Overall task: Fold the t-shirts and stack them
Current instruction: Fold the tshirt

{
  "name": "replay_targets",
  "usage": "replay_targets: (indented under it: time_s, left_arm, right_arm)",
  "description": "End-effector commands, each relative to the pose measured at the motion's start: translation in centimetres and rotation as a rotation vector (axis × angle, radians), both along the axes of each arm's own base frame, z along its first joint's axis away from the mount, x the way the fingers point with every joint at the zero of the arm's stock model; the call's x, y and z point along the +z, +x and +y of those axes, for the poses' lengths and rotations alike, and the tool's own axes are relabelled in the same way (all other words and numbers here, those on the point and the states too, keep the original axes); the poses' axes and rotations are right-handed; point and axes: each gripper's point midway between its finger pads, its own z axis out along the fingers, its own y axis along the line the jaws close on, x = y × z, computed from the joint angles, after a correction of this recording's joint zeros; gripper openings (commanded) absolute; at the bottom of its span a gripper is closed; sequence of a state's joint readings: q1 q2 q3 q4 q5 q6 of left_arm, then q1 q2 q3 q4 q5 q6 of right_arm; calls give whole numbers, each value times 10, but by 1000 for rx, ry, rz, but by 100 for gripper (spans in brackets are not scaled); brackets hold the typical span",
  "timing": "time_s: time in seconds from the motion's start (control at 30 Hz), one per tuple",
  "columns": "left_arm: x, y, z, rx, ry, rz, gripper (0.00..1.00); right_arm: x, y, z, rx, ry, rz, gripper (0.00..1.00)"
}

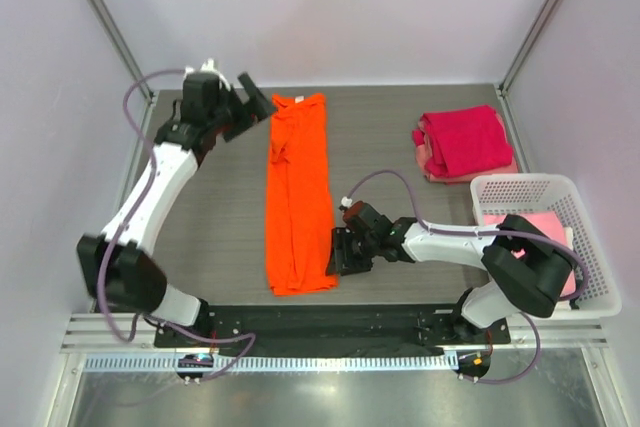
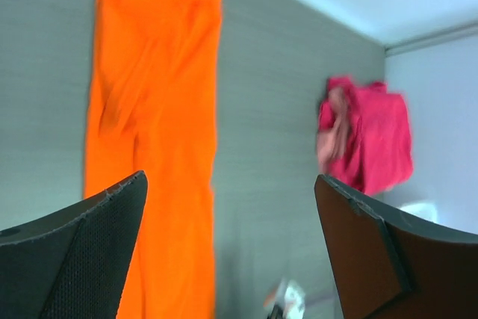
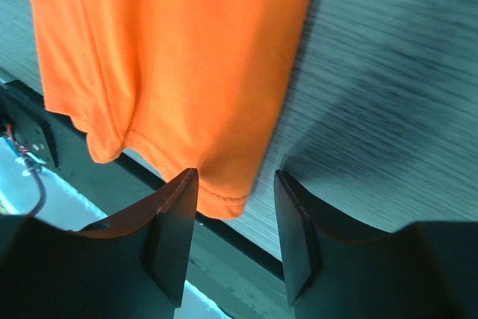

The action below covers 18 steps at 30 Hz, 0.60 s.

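The bright orange t-shirt point(image 1: 298, 197) lies as a long narrow strip down the middle of the table, collar at the far end. My left gripper point(image 1: 258, 97) hovers by the collar end, open wide, with nothing between its fingers; from the left wrist view point(image 2: 231, 178) the orange t-shirt point(image 2: 149, 110) stretches away below. My right gripper point(image 1: 340, 255) is at the strip's near right corner, open. In the right wrist view point(image 3: 235, 175) the hem corner of the orange t-shirt point(image 3: 172, 50) sits between the fingers, unclamped. A folded magenta-red t-shirt point(image 1: 465, 139) rests on a pale pink one point(image 1: 428, 163) at the far right.
A white lattice basket point(image 1: 530, 185) stands at the right edge with pink cloth point(image 1: 545, 225) inside. The black base rail point(image 1: 330, 322) runs along the near edge of the table, just in front of the shirt's hem. The magenta-red stack point(image 2: 373, 140) also shows in the left wrist view.
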State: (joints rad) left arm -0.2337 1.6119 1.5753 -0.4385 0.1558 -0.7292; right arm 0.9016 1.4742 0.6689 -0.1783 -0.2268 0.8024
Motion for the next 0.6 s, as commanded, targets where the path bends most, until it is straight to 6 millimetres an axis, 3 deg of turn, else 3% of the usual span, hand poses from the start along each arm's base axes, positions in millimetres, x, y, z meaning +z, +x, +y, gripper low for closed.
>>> replay_targets:
  time_s: [0.0, 0.03, 0.07, 0.1, 0.13, 0.2, 0.37, 0.47, 0.5, 0.57]
  left_arm:
    - [-99, -98, 15, 33, 78, 302, 93]
    - [-109, -118, 10, 12, 75, 325, 92]
    - [-103, -137, 8, -7, 57, 303, 91]
    - [-113, -154, 7, -15, 50, 341, 90]
    - [-139, -179, 7, -34, 72, 410, 89]
    - [-155, -219, 7, -55, 50, 469, 88]
    - [-174, -274, 17, -40, 22, 545, 83]
    - [-189, -298, 20, -44, -3, 590, 74]
    - [-202, -308, 22, -46, -2, 634, 67]
    - [-205, -316, 12, -77, -60, 653, 62]
  right_arm:
    - [1, -5, 12, -6, 56, 31, 50]
    - [0, -7, 12, -12, 54, 40, 48]
    - [-3, -9, 9, -16, 49, 49, 47]
    - [-3, -11, 8, -21, 50, 56, 45]
    - [-5, -13, 7, -33, 48, 67, 43]
    - [-4, -18, 3, -36, 51, 76, 40]
    - [-5, -23, 1, -40, 51, 88, 35]
    - [-9, -24, 1, -43, 45, 95, 26]
    - [-9, -23, 1, -45, 44, 92, 22]
    - [-11, -22, 2, -49, 43, 92, 18]
